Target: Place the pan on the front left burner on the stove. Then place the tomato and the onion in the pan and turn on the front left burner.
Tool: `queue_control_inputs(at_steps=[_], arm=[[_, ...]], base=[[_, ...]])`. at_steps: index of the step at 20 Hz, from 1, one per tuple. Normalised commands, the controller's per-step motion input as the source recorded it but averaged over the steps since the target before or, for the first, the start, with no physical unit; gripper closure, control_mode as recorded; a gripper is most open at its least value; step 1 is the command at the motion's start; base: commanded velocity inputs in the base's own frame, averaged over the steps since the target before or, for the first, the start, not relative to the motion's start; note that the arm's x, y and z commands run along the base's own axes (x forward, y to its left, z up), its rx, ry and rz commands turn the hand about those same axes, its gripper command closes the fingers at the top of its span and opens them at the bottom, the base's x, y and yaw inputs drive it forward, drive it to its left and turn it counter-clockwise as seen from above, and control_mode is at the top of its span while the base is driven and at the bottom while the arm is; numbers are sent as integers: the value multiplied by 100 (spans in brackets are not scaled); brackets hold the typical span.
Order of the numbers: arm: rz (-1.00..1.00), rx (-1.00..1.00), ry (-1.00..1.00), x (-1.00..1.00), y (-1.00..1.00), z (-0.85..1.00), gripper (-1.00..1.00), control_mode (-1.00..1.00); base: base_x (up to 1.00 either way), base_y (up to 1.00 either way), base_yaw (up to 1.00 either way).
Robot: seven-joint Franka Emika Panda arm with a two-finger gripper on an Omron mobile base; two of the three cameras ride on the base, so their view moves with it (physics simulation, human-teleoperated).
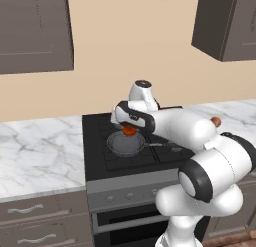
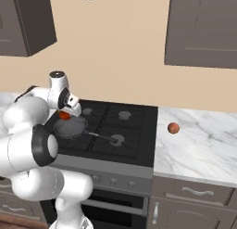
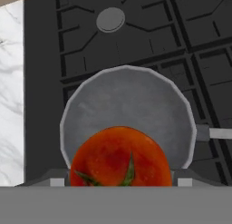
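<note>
The dark grey pan (image 1: 125, 144) (image 2: 70, 127) (image 3: 127, 100) sits on the stove (image 1: 95, 141) (image 2: 134, 130) over the front left burner, which it hides. Its thin handle points right. Just above the pan hangs the glossy red tomato (image 1: 129, 131) (image 2: 64, 115) (image 3: 121, 157), with my gripper (image 1: 129, 127) (image 2: 65, 113) (image 3: 120, 181) shut on it from both sides. The pale orange-pink onion (image 2: 173, 128) (image 1: 215, 122) rests on the marble counter right of the stove, well away from my hand.
A grey rear burner cap (image 3: 110, 19) lies beyond the pan. Marble counter (image 1: 35, 156) (image 2: 203, 144) flanks the stove on both sides. Dark wall cabinets (image 2: 203, 28) hang above, and knobs line the steel front panel (image 1: 125, 195).
</note>
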Motion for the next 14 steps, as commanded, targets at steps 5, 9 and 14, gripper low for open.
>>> queue_control_inputs(at_steps=[5,9,14], arm=[[0,0,0,0,0,-20,100,-100],[0,0,0,0,0,-23,100,-100],[0,0,0,4,0,-21,100,-100]], base=[[0,0,0],[0,0,0],[0,0,0]])
